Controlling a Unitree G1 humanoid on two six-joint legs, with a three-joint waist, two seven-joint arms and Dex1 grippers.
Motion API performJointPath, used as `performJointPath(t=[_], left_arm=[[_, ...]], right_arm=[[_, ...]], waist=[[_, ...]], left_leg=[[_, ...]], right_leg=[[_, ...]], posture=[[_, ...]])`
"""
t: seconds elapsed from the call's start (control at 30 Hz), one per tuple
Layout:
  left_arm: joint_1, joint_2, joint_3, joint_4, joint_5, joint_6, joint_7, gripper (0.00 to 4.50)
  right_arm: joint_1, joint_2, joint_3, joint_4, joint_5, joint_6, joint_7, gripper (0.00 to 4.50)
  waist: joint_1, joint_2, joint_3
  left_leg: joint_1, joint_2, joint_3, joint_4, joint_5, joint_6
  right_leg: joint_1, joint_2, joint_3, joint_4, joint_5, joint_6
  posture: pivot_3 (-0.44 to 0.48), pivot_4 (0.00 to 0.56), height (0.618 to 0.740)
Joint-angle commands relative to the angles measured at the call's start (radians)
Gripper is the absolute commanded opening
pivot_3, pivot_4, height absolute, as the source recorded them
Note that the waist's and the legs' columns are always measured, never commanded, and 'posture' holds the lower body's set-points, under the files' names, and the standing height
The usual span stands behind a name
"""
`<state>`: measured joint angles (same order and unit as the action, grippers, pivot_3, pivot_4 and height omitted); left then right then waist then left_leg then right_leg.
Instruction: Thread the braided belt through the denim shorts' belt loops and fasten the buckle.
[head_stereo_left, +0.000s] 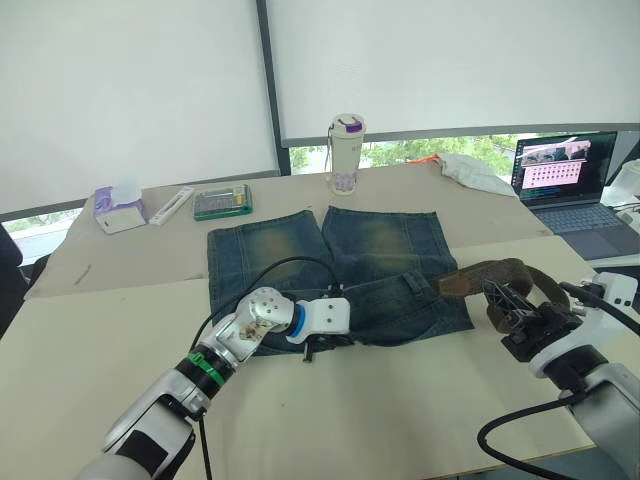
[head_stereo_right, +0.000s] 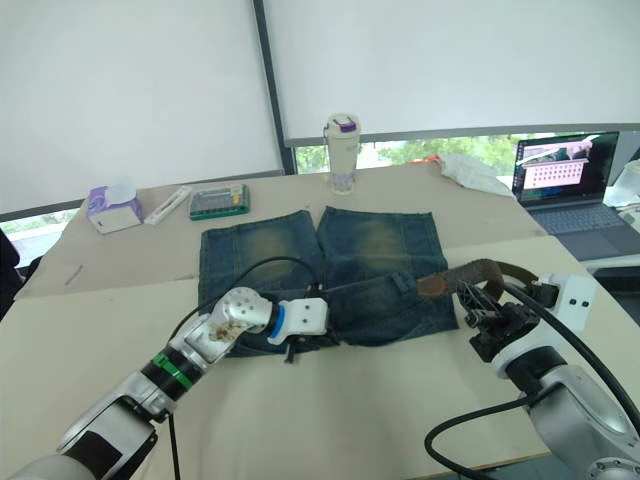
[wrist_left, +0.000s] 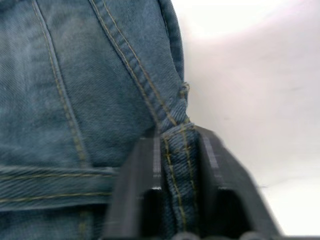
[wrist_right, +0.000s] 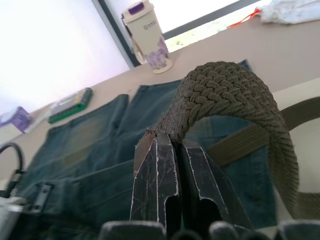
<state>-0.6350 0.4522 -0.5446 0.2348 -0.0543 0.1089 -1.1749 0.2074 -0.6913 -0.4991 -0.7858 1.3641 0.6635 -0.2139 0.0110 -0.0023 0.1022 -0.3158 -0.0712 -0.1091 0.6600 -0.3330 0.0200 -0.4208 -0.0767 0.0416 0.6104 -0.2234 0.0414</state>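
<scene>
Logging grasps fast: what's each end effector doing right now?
Left end effector: closed on the denim shorts, at a seamed fold.
Right end effector: closed on the braided belt.

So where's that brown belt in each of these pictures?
Left eye view: the belt arches at the right, off the shorts' right edge, pinched by the right gripper.
Right eye view: same spot, right of centre.
Left wrist view: denim held in the left gripper; no belt.
Right wrist view: the belt loops over, centre.
Shared landmark: the white bottle behind the shorts.
</scene>
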Motion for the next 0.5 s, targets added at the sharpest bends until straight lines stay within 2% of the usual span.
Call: performJointPath(t=[0.03, 0.17, 0.2, 0.27, 0.5], left_arm=[[0.051, 0.05, 0.032, -0.11, -0.13, 0.128, -0.164, 0.08], [0.08, 0.078, 0.081, -0.204, -0.183, 0.185, -0.188, 0.08], [0.091, 0.08, 0.1, -0.232, -0.198, 0.226, -0.17, 0.08], [0.115, 0.09, 0.133, -0.293, -0.226, 0.278, -0.152, 1.11], [0.208, 0.115, 0.301, -0.499, -0.33, 0.372, -0.027, 3.45]], right_arm=[[-0.05, -0.083, 0.017, -0.01, 0.066, 0.035, -0.035, 0.0], [-0.103, -0.113, 0.093, 0.059, 0.084, 0.067, -0.072, 0.0], [-0.108, -0.11, 0.121, 0.081, 0.067, 0.081, -0.067, 0.0], [-0.106, -0.106, 0.156, 0.107, 0.03, 0.098, -0.049, 0.0], [-0.088, -0.101, 0.155, 0.177, -0.015, 0.118, 0.008, 0.0]], waist=[[-0.007, 0.0, 0.0], [-0.004, 0.0, 0.0], [-0.003, 0.0, 0.0], [0.001, 0.0, 0.0], [0.001, 0.0, 0.0]], left_leg=[[0.0, 0.0, 0.0, 0.0, 0.0, 0.0], [0.0, 0.0, 0.0, 0.0, 0.0, 0.001], [0.001, 0.0, 0.0, 0.001, -0.003, 0.006], [0.002, -0.001, 0.0, 0.001, -0.004, 0.007], [0.002, 0.0, 0.0, 0.001, -0.004, 0.007]], right_leg=[[-0.001, 0.0, 0.0, 0.0, 0.0, 0.0], [0.001, 0.0, 0.0, -0.001, 0.0, 0.0], [0.0, 0.0, -0.001, -0.001, 0.0, 0.0], [0.0, 0.0, 0.0, -0.001, 0.0, 0.0], [0.0, 0.0, 0.0, -0.001, 0.0, 0.0]], posture=[[0.0, 0.15, 0.74], [0.0, 0.15, 0.74], [0.0, 0.15, 0.74], [0.0, 0.15, 0.74], [0.0, 0.15, 0.74]])
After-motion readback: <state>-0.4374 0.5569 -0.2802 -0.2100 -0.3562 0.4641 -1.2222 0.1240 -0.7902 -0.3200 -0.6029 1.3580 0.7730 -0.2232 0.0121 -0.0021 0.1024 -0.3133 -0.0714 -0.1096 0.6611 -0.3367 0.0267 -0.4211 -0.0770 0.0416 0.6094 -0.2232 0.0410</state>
